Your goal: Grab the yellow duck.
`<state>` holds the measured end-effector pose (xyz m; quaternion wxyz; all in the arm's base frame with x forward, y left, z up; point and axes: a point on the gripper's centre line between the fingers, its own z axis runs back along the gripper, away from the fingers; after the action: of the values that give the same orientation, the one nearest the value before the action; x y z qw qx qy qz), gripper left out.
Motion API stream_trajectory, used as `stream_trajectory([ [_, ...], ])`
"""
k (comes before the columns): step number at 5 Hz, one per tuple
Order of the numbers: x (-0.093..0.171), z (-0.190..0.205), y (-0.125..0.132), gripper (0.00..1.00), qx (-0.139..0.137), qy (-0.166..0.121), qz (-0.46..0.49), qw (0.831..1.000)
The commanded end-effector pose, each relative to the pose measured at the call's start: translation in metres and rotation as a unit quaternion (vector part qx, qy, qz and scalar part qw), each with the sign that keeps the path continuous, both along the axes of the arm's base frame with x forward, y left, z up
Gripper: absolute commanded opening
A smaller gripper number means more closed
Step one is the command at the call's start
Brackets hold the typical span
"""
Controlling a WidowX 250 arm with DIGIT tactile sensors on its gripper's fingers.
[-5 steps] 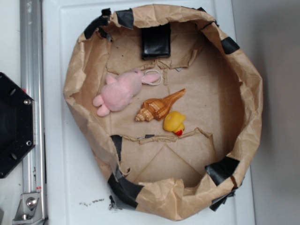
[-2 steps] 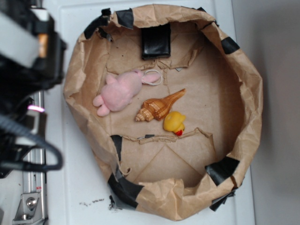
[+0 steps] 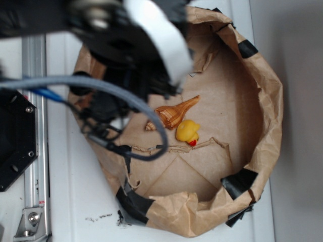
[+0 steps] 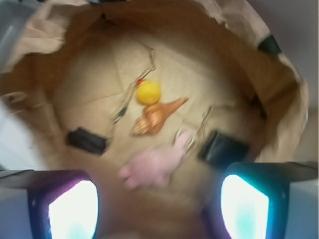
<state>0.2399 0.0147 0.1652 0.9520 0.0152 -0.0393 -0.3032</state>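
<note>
At the far left of the exterior view the black base plate (image 3: 15, 136) and the metal rail (image 3: 34, 126) are sitting on the white worktop (image 3: 75, 201), and just right of them the arm (image 3: 126, 45) is hanging blurred over the upper-left part of the brown paper bowl (image 3: 267, 101), with its cable (image 3: 101, 85) looping across the rim. Judging from this, the step in hand is the approach: the robot is travelling above the bowl and is not yet reaching down for anything. In the wrist view the gripper (image 4: 158, 206) is showing its two fingers (image 4: 70, 209) spread wide apart at the bottom corners of the frame, with nothing between them. Moving right, the pink plush (image 4: 154, 167) is lying closest to the gripper, the striped conch shell (image 3: 174, 113) is lying beyond it, and the yellow duck (image 3: 187, 132) is sitting on the paper floor near the middle of the bowl, just beside the broad end of the shell, though whether they touch is hard to tell, with its red beak pointing at a torn paper fold (image 3: 171, 147). The duck (image 4: 148, 92) is well apart from the gripper and farther off than both other toys. The next move is probably calling for a shift onward past the plush and shell until the fingers are straddling the duck, then a descent narrow enough to avoid catching the shell.
</note>
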Motion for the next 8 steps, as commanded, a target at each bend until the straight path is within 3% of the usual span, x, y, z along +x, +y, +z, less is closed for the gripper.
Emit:
stream_trajectory([
  [1, 0.043, -0.039, -0.001, 1.0, -0.01, -0.084, -0.02, 0.996],
  [2, 0.049, -0.065, -0.01, 1.0, -0.019, -0.065, 0.001, 0.998],
  [6, 0.049, -0.065, -0.01, 1.0, -0.019, -0.065, 0.001, 0.998],
  [7, 0.054, -0.074, -0.01, 1.0, -0.038, -0.093, -0.014, 0.995],
  [8, 0.056, -0.083, -0.016, 1.0, -0.031, -0.076, 0.003, 0.997],
])
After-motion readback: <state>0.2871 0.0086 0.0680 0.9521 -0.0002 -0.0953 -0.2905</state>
